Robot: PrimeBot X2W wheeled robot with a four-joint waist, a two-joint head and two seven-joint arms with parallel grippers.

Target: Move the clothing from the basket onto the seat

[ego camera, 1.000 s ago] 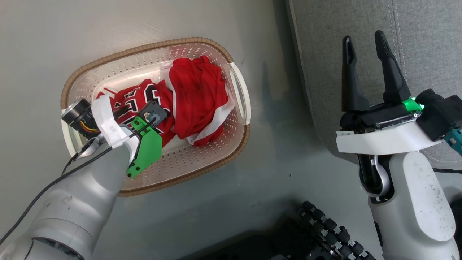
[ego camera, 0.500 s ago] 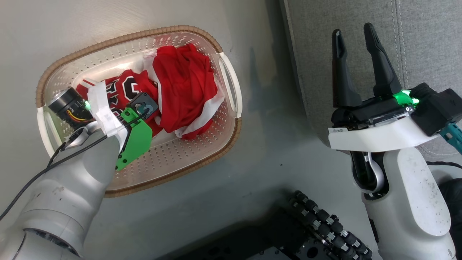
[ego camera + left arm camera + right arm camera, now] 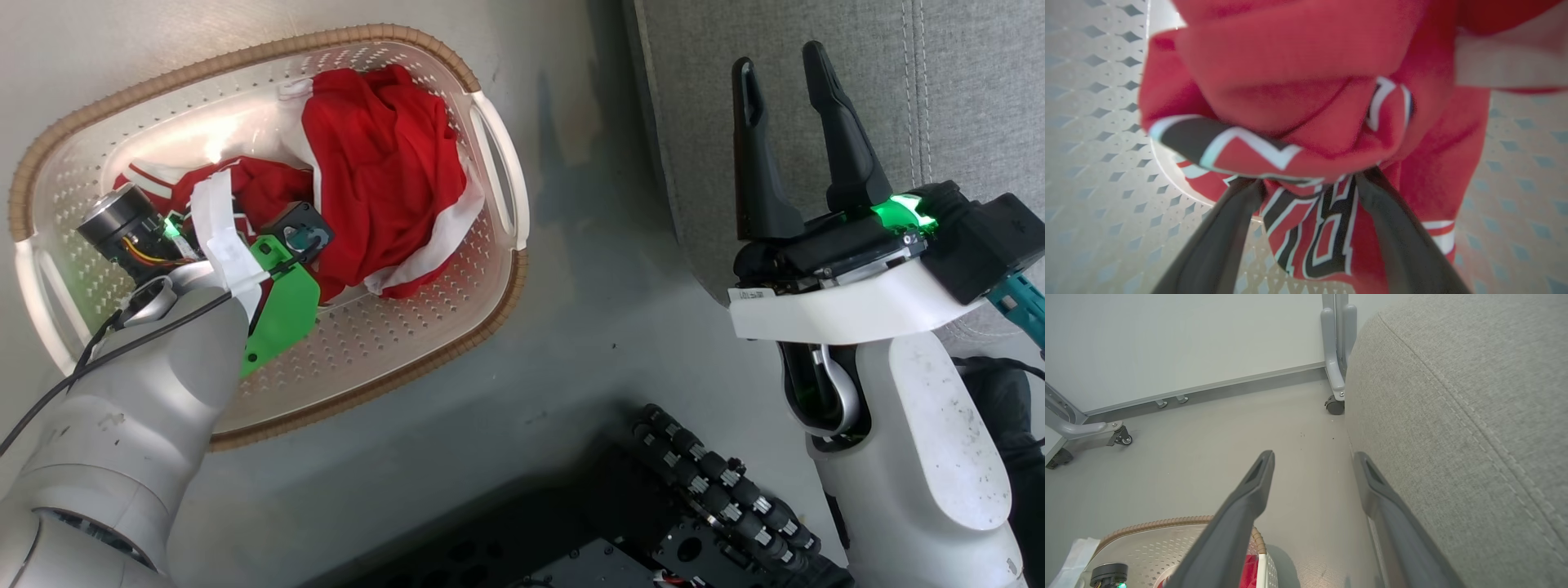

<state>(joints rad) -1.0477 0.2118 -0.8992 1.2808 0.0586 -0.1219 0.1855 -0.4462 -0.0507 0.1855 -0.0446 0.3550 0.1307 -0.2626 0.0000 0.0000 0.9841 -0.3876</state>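
The basket [image 3: 245, 53] stands on the grey floor, holding the clothing: red shorts with white stripes [image 3: 375, 171] heaped at its right end and a red jersey [image 3: 261, 184] beside them. My left wrist reaches down into the basket over the jersey. In the left wrist view my left gripper [image 3: 1310, 179] is open, its dark fingers [image 3: 1220, 245] spread wide with bunched jersey cloth [image 3: 1327, 220] between the tips. My right gripper [image 3: 777, 59] hangs open and empty over the edge of the grey seat [image 3: 898, 82]; the right wrist view shows it [image 3: 1314, 456] beside the seat [image 3: 1453, 396].
My dark wheeled base [image 3: 718, 490] sits at the bottom of the head view. A strip of floor separates basket and seat. Grey frame legs on castors [image 3: 1335, 404] stand by the far wall, another castor [image 3: 1120, 437] at the left.
The head camera has shifted, so the basket sits higher and further left in the picture. My left wrist has sunk lower onto the jersey, covering its lettering. The right gripper stays open.
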